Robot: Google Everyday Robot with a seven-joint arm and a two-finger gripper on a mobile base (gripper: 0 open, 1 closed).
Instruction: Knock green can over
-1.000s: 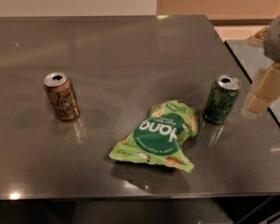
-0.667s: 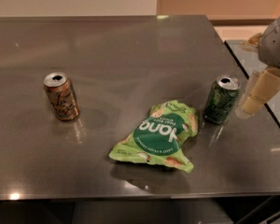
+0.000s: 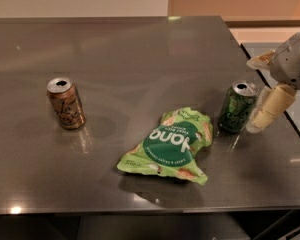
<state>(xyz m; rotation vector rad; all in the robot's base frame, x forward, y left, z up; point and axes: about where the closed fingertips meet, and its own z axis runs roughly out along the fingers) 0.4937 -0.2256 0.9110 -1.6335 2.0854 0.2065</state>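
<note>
The green can (image 3: pixel 237 107) stands upright near the right edge of the dark table (image 3: pixel 140 59), dark green with a silver top. My gripper (image 3: pixel 264 115) comes in from the right edge of the camera view and hangs just to the right of the can, its pale fingers (image 3: pixel 271 108) pointing down toward the tabletop, very close to the can's side. It holds nothing.
A flat green snack bag (image 3: pixel 170 145) lies just left of the green can. An orange-brown can (image 3: pixel 65 103) stands upright at the left. The table's right edge runs close behind the gripper.
The gripper has moved left toward the green can and now sits right beside it. The can still stands upright.
</note>
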